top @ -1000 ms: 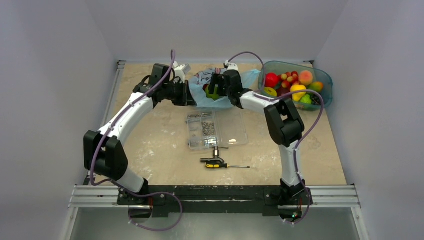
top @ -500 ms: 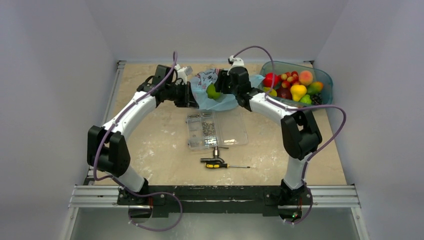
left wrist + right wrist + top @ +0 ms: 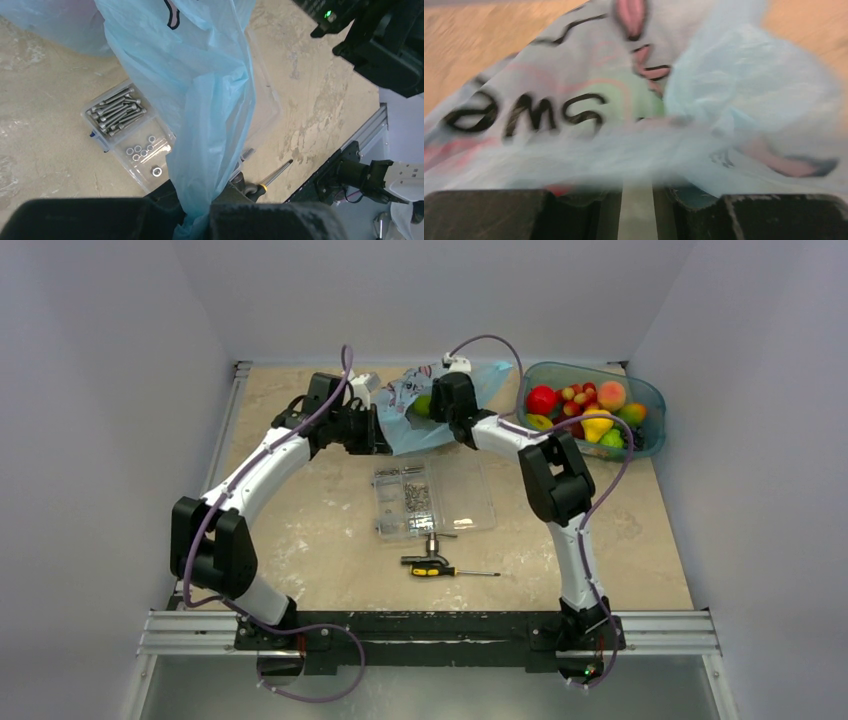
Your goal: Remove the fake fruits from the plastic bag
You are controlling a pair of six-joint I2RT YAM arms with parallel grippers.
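Observation:
The light blue plastic bag (image 3: 432,432) lies at the back of the table between both grippers. My left gripper (image 3: 378,428) is shut on a bunched edge of it; in the left wrist view the film (image 3: 200,85) rises out of the closed jaws (image 3: 200,202). A green apple (image 3: 422,405) shows inside the bag, right at my right gripper (image 3: 438,406). In the right wrist view the printed bag (image 3: 734,90) fills the frame, with the apple (image 3: 624,97) behind the film. The right gripper (image 3: 636,192) has a narrow gap; its tips are hidden under the film.
A teal see-through tub (image 3: 645,400) full of fruit stands at the back right. A clear compartment box of screws (image 3: 435,498) lies mid-table, and a black-and-yellow screwdriver (image 3: 440,568) lies just in front of it. The box (image 3: 125,135) and screwdriver (image 3: 272,177) also show under the left wrist.
The right gripper's jaws have narrowed a lot and it has shifted toward the back at the bag. The bag's right side now stands higher. The left arm has hardly moved.

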